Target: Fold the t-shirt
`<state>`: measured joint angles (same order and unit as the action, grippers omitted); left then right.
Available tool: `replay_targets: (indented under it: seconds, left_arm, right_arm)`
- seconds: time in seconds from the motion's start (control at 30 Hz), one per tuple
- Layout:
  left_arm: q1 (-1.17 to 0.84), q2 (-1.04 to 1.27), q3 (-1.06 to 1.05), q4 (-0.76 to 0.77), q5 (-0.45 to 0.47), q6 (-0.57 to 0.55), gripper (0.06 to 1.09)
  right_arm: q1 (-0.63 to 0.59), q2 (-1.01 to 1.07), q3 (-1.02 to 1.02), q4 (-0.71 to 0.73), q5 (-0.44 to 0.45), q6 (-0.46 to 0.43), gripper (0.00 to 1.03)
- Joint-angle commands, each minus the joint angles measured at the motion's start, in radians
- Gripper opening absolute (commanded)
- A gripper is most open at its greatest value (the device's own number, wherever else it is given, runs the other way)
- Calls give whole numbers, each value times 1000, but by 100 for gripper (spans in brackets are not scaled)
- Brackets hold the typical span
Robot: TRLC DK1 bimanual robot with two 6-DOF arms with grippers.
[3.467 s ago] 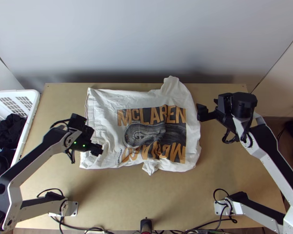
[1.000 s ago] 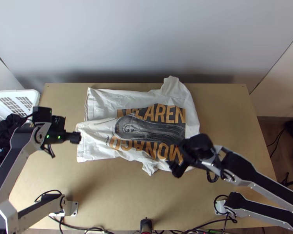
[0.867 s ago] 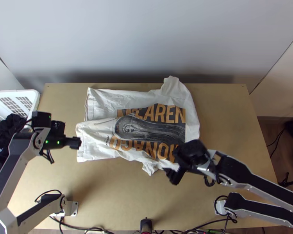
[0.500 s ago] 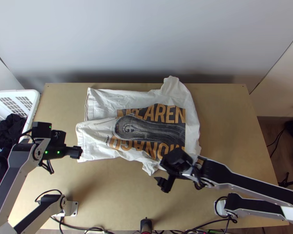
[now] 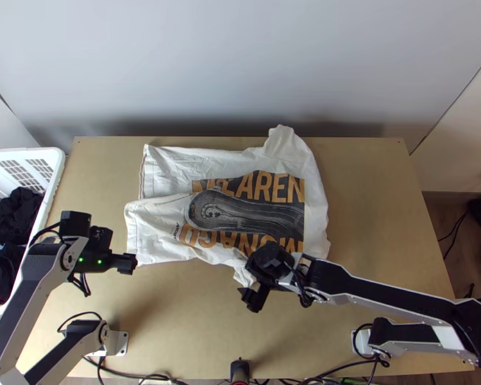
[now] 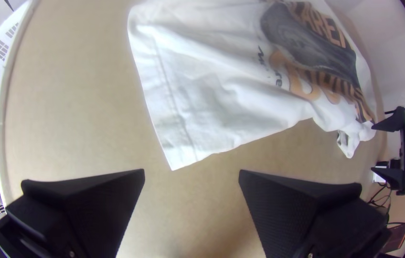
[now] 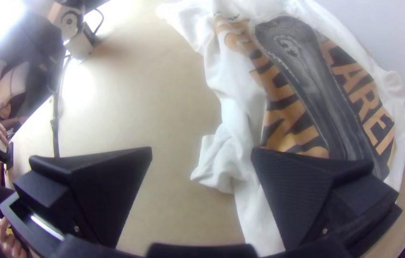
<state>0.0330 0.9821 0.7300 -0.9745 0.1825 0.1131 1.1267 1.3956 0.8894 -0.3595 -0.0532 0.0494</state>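
T-shirt: I see it spread but rumpled on the table [image 5: 195, 321], long axis running across from one arm's side to the other; the white cloth [image 5: 170, 170] lies on the far side of both my grippers.
Left gripper [image 6: 191, 171]: released, fingers wide apart, holding nothing, just beside the hem's near corner [image 6: 178, 155].
Right gripper [image 7: 201, 149]: also parted and empty, by the bunched near sleeve [image 7: 219, 165], which pokes out from the long near edge.
Nearer arm: the left for the hem corner, the right for the sleeve.
Near edge: it runs from one gripper to the other, so I judge the coming move is to pinch both places and carry that edge away over the print [image 5: 247, 212].
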Motion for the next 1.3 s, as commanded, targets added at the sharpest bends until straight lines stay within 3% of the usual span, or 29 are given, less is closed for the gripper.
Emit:
replay_targets:
  seconds: [0.0,0.47,0.63,0.77,0.8,1.27]
  left_arm:
    - [-18,56,-49,40,-5,0,102]
    - [-70,233,-96,230,-44,-30,97]
    - [-74,244,-99,270,-38,-21,62]
    - [-65,237,-98,300,-8,-18,15]
    - [-64,234,-98,307,-8,-18,9]
    - [-41,176,-86,329,28,-36,9]
  right_arm:
    - [-5,26,22,10,3,13,96]
    - [-13,14,31,-12,3,12,96]
    - [-10,13,28,-13,3,9,96]
    - [-4,19,14,-13,3,9,96]
    - [-1,23,13,-12,3,9,96]
    - [44,80,16,-9,3,20,93]
